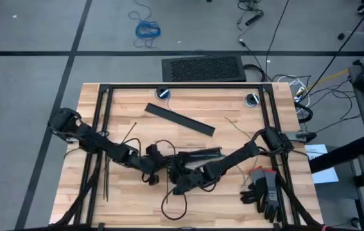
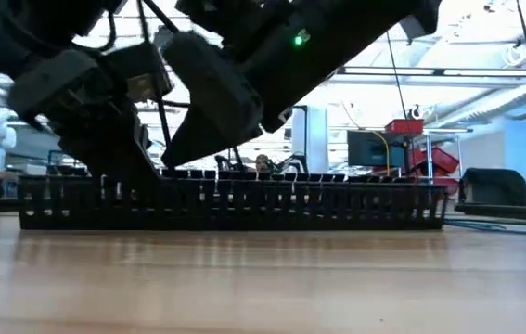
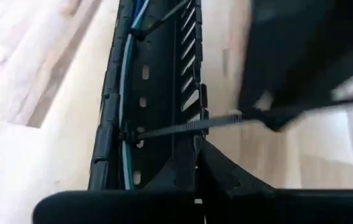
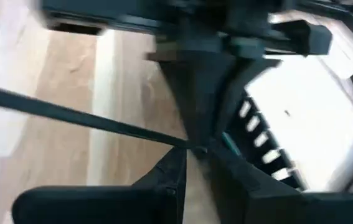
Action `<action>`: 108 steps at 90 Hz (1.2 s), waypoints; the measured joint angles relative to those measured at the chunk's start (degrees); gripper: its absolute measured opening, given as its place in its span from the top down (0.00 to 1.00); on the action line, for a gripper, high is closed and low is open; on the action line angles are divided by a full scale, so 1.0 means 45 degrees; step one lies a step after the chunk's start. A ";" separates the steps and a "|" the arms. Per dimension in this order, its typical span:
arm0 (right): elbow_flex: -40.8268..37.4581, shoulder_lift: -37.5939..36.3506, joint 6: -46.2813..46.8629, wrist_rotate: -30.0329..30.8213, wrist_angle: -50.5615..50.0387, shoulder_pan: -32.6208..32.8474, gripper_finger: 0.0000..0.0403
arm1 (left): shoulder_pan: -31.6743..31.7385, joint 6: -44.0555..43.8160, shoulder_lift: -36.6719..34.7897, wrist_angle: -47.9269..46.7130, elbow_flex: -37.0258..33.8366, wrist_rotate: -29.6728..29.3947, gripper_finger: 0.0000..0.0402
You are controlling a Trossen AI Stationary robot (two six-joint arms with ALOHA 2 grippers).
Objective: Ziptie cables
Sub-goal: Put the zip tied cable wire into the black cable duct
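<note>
Blue and pale cables (image 3: 126,118) lying inside the black slotted bar (image 3: 164,93) mid-table, ziptie (image 3: 188,127) looped round them through a slot, right gripper (image 4: 192,152) pinching its tail, left gripper (image 3: 198,163) clamped on the bar's wall, cable ends hidden

Around the slotted tray (image 1: 198,156) at mid-worktop, room was tight: both arms met over it, and black cable loops (image 1: 172,205) lay on its near side. Bare wood (image 1: 246,119) stood open beyond it, past the flat black bar (image 1: 179,119). Gloves (image 1: 263,189) blocked its right side.
</note>
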 joint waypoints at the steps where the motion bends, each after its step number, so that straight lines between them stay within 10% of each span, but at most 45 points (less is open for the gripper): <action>1: 0.0000 0.0000 0.0009 -0.0005 -0.0029 0.0000 0.86 | 0.0032 -0.0059 0.0000 0.0025 -0.0023 0.0028 0.99; 108: 0.0000 -0.0649 0.0452 0.0734 -0.1990 0.0101 0.87 | 0.0310 0.1054 0.0257 0.1240 -0.0272 0.2254 0.90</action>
